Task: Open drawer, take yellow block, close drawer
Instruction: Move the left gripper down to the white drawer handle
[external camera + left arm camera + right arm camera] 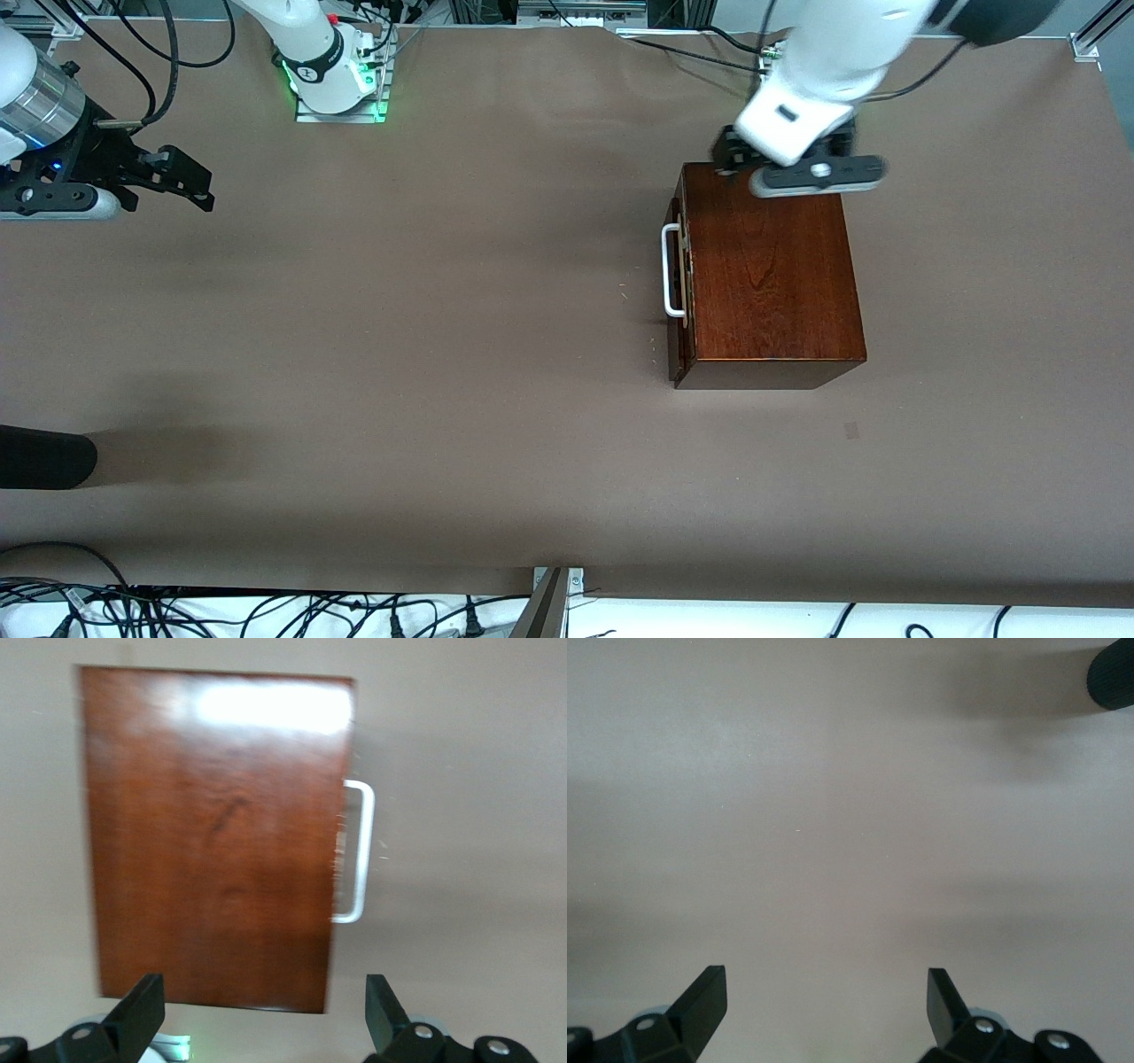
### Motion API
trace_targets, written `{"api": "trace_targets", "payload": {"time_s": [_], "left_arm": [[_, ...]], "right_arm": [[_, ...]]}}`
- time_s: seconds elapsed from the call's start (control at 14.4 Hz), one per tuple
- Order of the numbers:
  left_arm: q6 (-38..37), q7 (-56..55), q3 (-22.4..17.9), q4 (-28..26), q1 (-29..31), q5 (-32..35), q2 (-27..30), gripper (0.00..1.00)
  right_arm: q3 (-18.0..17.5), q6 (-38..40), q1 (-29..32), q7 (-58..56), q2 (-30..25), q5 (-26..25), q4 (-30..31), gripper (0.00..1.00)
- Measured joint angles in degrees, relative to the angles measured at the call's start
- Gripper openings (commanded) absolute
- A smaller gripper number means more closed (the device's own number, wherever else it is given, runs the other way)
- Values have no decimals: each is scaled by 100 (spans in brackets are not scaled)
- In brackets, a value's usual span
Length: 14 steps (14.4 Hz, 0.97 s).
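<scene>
A glossy dark-brown wooden box point(775, 275) stands toward the left arm's end of the table. Its drawer point(680, 292) is pushed in, the white loop handle point(671, 270) facing the right arm's end. The yellow block is hidden. My left gripper point(784, 159) hangs open over the box's edge farthest from the front camera. In the left wrist view the left gripper point(266, 997) has nothing between its fingers, with the box top point(213, 833) and handle point(359, 850) below. My right gripper point(168, 197) waits open over bare table at the right arm's end; the right wrist view shows that gripper point(827, 992) empty.
A black rounded object point(44, 456) juts in at the right arm's end, nearer the front camera, and shows in the right wrist view too point(1112, 673). The right arm's base point(337, 80) glows green. Cables point(177, 611) lie past the table's near edge.
</scene>
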<state>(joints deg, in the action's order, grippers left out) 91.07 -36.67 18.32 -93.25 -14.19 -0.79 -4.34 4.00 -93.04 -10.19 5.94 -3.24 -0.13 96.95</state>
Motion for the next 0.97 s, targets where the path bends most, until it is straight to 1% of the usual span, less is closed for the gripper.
{"api": "trace_targets", "payload": {"time_s": [0.14, 0.28, 0.63, 0.76, 0.97], "left_arm": [[295, -338, 154, -19, -239, 33, -306, 100], [538, -653, 182, -39, -512, 112, -622, 100], [1164, -1628, 207, -94, -1260, 967, -1619, 100], [1278, -1731, 205, -93, -1361, 1217, -1924, 100], [1319, -1803, 198, -92, -1365, 1532, -2200, 100]], "right_arm": [[-1, 0, -2, 2, 0, 0, 0, 100], [-2, 0, -2, 8, 0, 0, 0, 100], [-3, -2, -4, 14, 0, 0, 3, 100], [-3, -3, -6, 14, 0, 0, 4, 100], [-4, -3, -10, 15, 0, 0, 4, 100]]}}
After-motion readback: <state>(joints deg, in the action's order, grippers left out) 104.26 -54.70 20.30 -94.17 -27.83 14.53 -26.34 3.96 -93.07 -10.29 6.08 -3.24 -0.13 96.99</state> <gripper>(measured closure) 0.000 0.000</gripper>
